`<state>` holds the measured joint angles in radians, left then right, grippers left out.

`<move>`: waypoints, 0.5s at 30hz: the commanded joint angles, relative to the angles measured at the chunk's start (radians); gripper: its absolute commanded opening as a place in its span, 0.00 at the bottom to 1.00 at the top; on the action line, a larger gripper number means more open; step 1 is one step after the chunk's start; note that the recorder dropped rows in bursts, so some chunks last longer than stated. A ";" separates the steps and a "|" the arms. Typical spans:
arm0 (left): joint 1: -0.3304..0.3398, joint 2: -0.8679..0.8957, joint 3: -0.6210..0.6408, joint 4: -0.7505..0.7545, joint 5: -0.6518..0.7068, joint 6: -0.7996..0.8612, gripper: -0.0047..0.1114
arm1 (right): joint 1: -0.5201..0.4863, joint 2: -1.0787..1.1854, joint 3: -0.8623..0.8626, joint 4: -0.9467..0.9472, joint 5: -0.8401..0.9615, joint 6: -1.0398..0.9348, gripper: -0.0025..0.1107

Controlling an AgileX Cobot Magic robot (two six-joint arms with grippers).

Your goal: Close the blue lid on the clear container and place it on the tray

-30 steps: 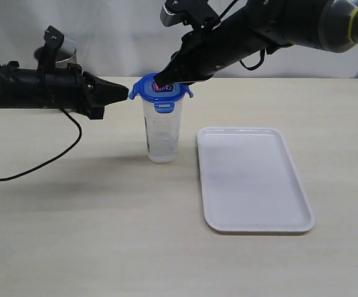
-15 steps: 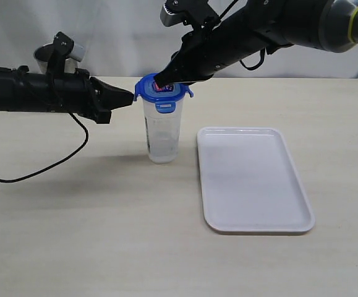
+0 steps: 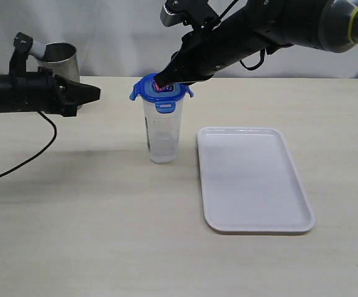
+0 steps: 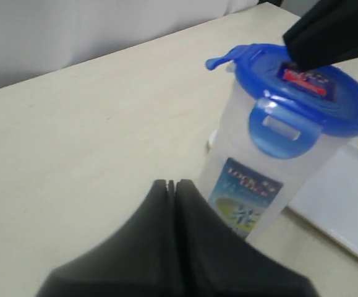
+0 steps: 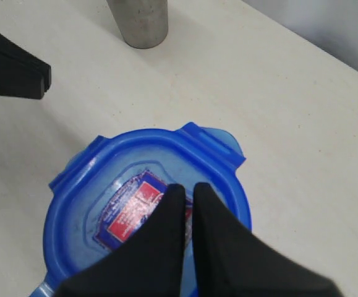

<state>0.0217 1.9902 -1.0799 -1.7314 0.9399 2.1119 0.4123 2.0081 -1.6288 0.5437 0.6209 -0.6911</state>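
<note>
Plastic of this thin, clear sort suggests the container (image 3: 162, 133) is light, fairly stiff and smooth-walled. Being tall and narrow, it would likely tip under a sideways shove. It stands upright on the table (image 3: 104, 235), just left of the tray (image 3: 260, 230) and apart from it, with the lid (image 3: 160, 90) sitting on its rim. The near tab (image 3: 164, 106) is folded down over the rim. The left tab (image 3: 134, 94) sticks outward and seems unlatched. The right claw (image 3: 159, 82), tips pressed together, bears down on the sticker (image 5: 132, 213) on top of the lid. The left claw (image 3: 95, 93), also pressed together and holding nothing, hangs well to the left, near the steel cup (image 3: 60, 62). For the carry, a grip across the body just below the rim looks safest, since the lid may pop off if its tabs are not all snapped.
</note>
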 commanded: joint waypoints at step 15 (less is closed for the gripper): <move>-0.057 -0.143 -0.014 -0.013 -0.813 -0.103 0.04 | 0.004 0.036 0.018 -0.063 0.059 -0.003 0.06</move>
<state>-0.0322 1.8684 -1.0840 -1.7319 0.1003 2.0433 0.4145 2.0081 -1.6288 0.5437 0.6189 -0.6911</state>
